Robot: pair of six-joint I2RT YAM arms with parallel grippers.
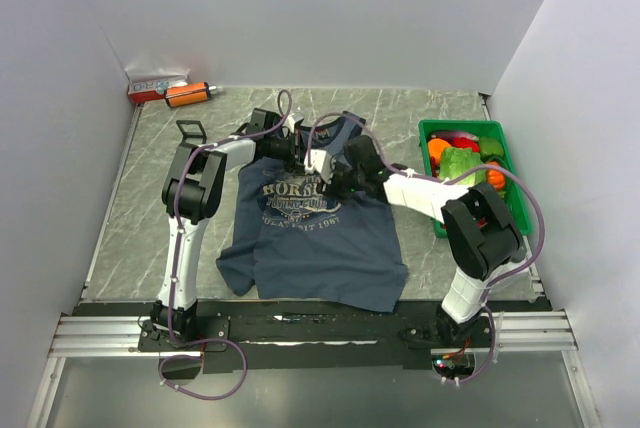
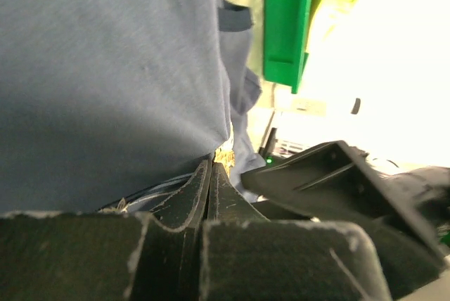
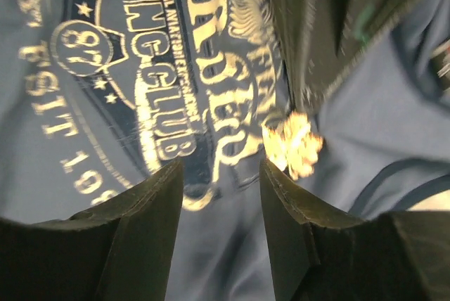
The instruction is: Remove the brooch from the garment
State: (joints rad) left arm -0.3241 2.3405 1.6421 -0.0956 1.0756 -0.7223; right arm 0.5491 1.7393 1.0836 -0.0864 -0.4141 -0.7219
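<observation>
The navy garment (image 1: 310, 238) lies flat on the table with its print facing up. Both grippers meet over its chest. My left gripper (image 1: 300, 153) is shut, and in the left wrist view the gold brooch (image 2: 223, 155) sticks out right at its closed tips (image 2: 213, 167), with blue cloth (image 2: 105, 69) bunched against them. My right gripper (image 1: 327, 174) is open and empty just above the print (image 3: 140, 62). In the right wrist view the brooch (image 3: 294, 145) sits just outside my right gripper's (image 3: 221, 164) right-hand fingertip (image 3: 271, 171). The brooch is hidden in the top view.
A green bin (image 1: 430, 133) of toy food stands at the right, and also shows in the left wrist view (image 2: 285, 27). An orange cylinder (image 1: 186, 95) and a red-white box (image 1: 155, 86) lie at the back left. A small black frame (image 1: 190, 131) lies near the left arm.
</observation>
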